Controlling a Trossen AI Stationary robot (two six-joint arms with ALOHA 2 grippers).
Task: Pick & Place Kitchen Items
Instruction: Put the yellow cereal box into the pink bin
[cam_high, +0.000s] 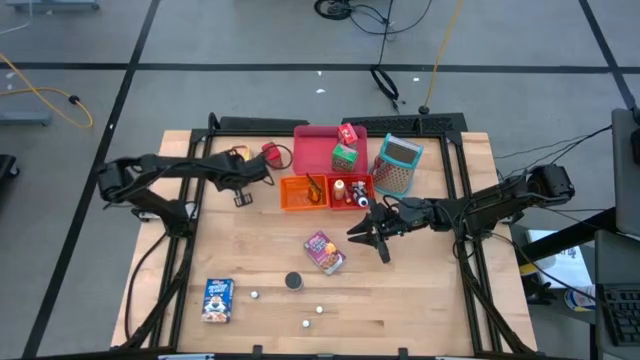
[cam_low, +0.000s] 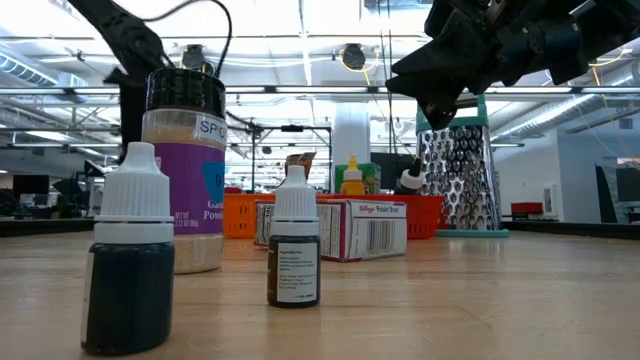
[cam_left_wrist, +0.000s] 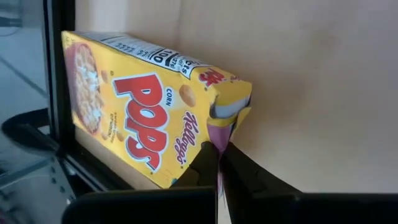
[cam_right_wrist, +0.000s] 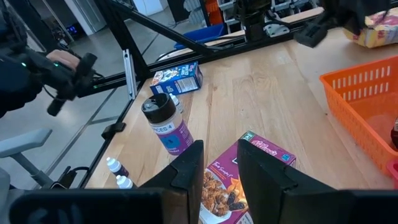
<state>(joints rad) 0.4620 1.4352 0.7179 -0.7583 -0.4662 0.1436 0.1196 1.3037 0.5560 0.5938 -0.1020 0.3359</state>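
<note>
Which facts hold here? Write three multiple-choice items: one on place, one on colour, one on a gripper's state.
1. The blue cereal box lies: A in the orange bin; B on the bare tabletop; C on the pink tray.
2. The box nipped by the left gripper is: A yellow; B green; C red.
3. The right gripper is: A shut on a bottle; B open and empty; C shut on the grater.

B: wood shows all around it.
A: the shut fingers pinch the end flap of the yellow Corn Pops box.
B: its fingers stand apart above the purple box.
</note>
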